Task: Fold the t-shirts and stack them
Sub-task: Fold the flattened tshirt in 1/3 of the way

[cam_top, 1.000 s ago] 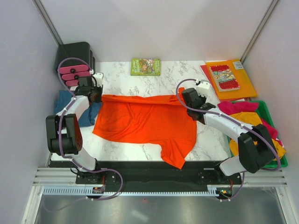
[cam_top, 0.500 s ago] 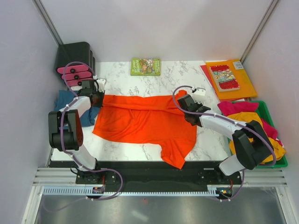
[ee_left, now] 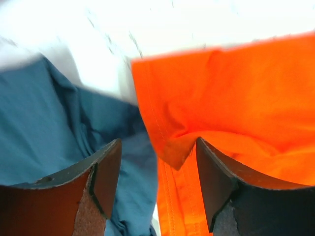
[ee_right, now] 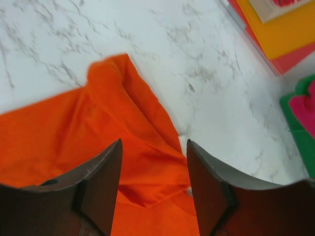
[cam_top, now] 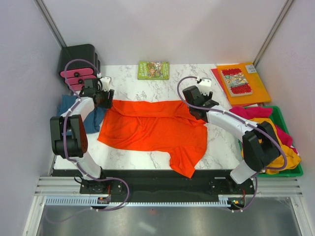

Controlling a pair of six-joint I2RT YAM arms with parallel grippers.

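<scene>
the orange-red t-shirt (cam_top: pixel 152 130) lies spread over the middle of the marble desk (cam_top: pixel 128 88). a fold runs along its far edge, and one sleeve points toward the near edge.

the left hand (ee_left: pixel 157 182) sits low at the shirt's far left corner. its fingers (ee_left: pixel 106 172) stand spread. a small peak of orange cloth rises in the gap between them, and neither finger pinches it. the teal-blue t-shirt (ee_left: pixel 49 123) lies bunched at the left edge of the desk, right against the orange-red one, partly under the left arm in the top view.

the right hand (ee_right: pixel 153 187) sits at the shirt's far right corner, its fingers also spread. the orange cloth lies on the desk below them, and nothing is clamped. bare marble shows just beyond that corner.

a green bin (cam_top: pixel 281 114) stands at the right edge of the desk, well apart from the spread shirt. it holds a magenta-pink t-shirt (cam_top: pixel 246 112) and a mustard-yellow t-shirt (cam_top: pixel 289 158), both crumpled, with the right arm crossing over them.

an orange folder (cam_top: pixel 258 88) with a comic book (cam_top: pixel 236 81) on top lies at the far right corner. a small green book (cam_top: pixel 153 70) lies at the far edge, and a black stand (cam_top: pixel 78 56) with pink pieces stands at the far left corner.
</scene>
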